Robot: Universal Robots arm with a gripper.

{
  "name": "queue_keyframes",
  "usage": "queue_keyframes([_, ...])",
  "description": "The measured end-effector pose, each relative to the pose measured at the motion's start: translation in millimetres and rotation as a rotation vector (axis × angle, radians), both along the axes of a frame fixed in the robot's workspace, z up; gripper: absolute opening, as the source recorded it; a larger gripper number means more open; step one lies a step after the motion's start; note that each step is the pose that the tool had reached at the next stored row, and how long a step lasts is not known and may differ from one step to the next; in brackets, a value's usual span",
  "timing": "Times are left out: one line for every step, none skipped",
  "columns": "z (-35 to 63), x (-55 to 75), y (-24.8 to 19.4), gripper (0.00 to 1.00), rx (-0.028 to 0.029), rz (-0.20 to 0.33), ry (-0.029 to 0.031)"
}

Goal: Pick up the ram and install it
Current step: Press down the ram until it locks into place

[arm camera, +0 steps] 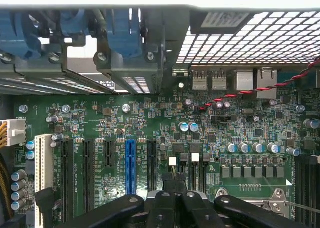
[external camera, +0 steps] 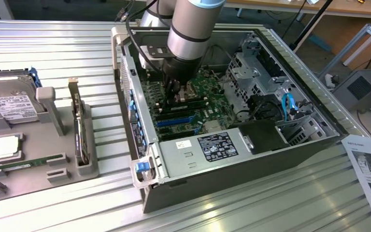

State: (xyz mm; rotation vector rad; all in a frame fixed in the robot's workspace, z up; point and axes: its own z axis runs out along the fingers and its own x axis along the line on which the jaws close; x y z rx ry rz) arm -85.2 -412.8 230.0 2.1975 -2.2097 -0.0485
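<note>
While the arm is lowered into the open case, status is noted:

gripper: held low over the motherboard, near its black slots; judged so placed for work at slot level.
grip state: cannot be told, clenched or released.
ram: nothing green can be made out at the gripper, so its location is not confirmed.
green stick: stood on its long edge in slotted holders of the grey fixture at the exterior view's left, well apart from the gripper; whether it is the ram cannot be told.
fixture purpose: parts judged kept in fixed poses for repeatable picking.
exterior view: fixture and whole case are given.
wrist view: board detail is given, with the blue slot between black ones.
</note>
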Motion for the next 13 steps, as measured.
queue_keyframes([0.0, 0.0, 0.0, 0.11, 0.0, 0.0, 0.0])
queue_keyframes([0.0, 0.0, 0.0, 0.11, 0.0, 0.0, 0.0])
queue_keyframes([0.0, 0.0, 0.0, 0.11, 0.0, 0.0, 0.0])
queue_keyframes([0.0, 0.0, 0.0, 0.11, 0.0, 0.0, 0.0])
queue_keyframes([-0.1, 0.0, 0.0, 0.11, 0.0, 0.0, 0.0])
queue_keyframes([-0.4, 0.0, 0.0, 0.11, 0.0002, 0.0, -0.0001])
queue_keyframes([-0.5, 0.0, 0.0, 0.11, 0.0001, 0.0, -0.0001])
queue_keyframes([-0.6, 0.0, -0.1, 0.11, -0.0001, 0.0, 0.0])
queue_keyframes([-0.6, 0.0, -0.1, 0.11, -0.0002, 0.0, 0.0001])
queue_keyframes([-0.7, 0.0, -0.1, 0.11, -0.0002, 0.0, 0.0001])
queue_keyframes([-0.7, 0.0, -0.1, 0.11, -0.0001, 0.0, 0.0001])
queue_keyframes([-0.9, 0.0, -0.1, 0.11, 0.0, 0.0, 0.0])
queue_keyframes([-0.9, 0.0, -0.1, 0.11, 0.0, 0.0, 0.0])
